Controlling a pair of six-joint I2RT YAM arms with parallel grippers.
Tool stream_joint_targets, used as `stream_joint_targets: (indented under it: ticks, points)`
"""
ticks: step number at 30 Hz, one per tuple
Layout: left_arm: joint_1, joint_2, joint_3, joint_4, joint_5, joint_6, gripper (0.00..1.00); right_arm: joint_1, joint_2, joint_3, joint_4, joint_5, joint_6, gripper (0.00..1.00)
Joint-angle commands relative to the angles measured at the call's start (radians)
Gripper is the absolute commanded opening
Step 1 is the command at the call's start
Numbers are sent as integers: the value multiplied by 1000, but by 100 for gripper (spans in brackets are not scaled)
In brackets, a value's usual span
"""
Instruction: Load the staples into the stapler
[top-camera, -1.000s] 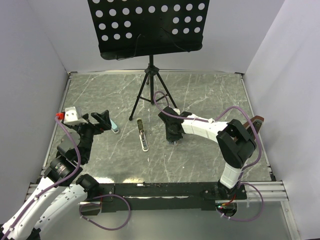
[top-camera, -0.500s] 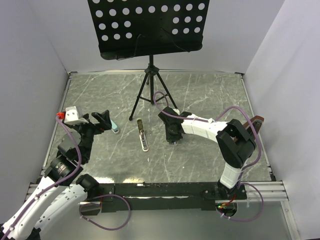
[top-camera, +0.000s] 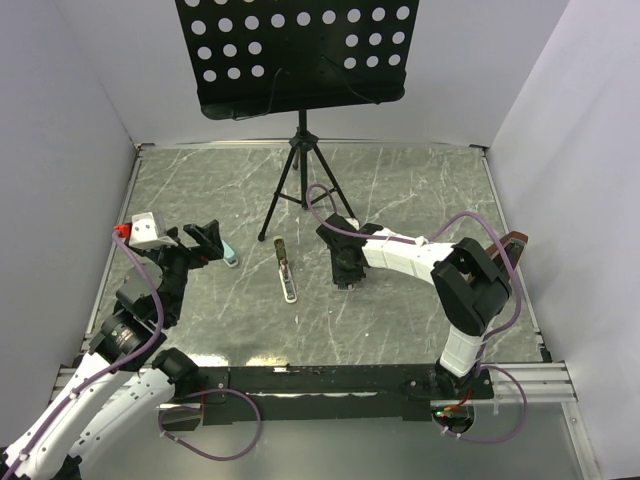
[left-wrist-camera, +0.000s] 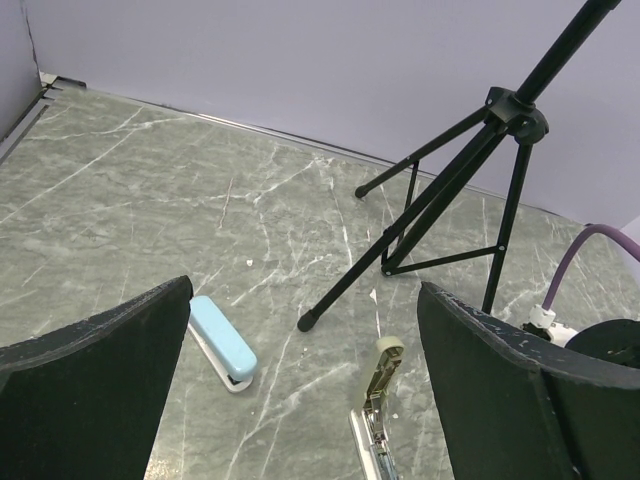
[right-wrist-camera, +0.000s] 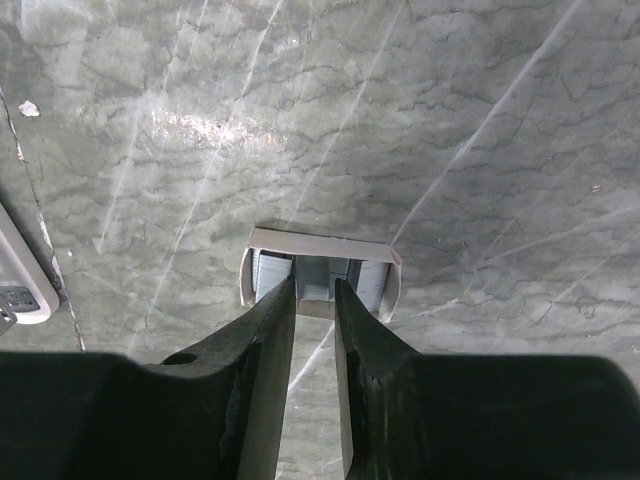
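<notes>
Fingers on the right gripper: parted by a thin slit only, tips dipped over the near rim of the tiny white-and-tan cardboard box of staples, open side up on the grey-green marbled table. Visible inside the box, silvery-grey flat strips, with one grey piece in the slit between the tips. Impossible to tell whether clenched on it or let go. Slightly wider apart than a second ago, but not moved in the top view.

On the left gripper: spread wide, grasping nothing, hovering at the left as before.

Lying unmoved between the two arms, tan-and-silver stapler, hinged open, long axis near to far. Left of it, by the left fingers, light-blue closed stapler. Beyond, black tripod of a perforated music stand, one foot close to the open stapler's far end.

Open marble at far right and near centre. Raised rim and white walls on left, far and right.
</notes>
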Motion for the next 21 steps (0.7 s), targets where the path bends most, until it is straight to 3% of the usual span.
stream_joint_targets:
  ticks: [1, 21]
  points:
    - [3, 0, 8, 34, 13, 14, 99, 6, 19, -1, -10, -5, -2, 30]
    - [3, 2, 8, 34, 14, 16, 99, 6, 53, 6, -6, -4, -6, 26]
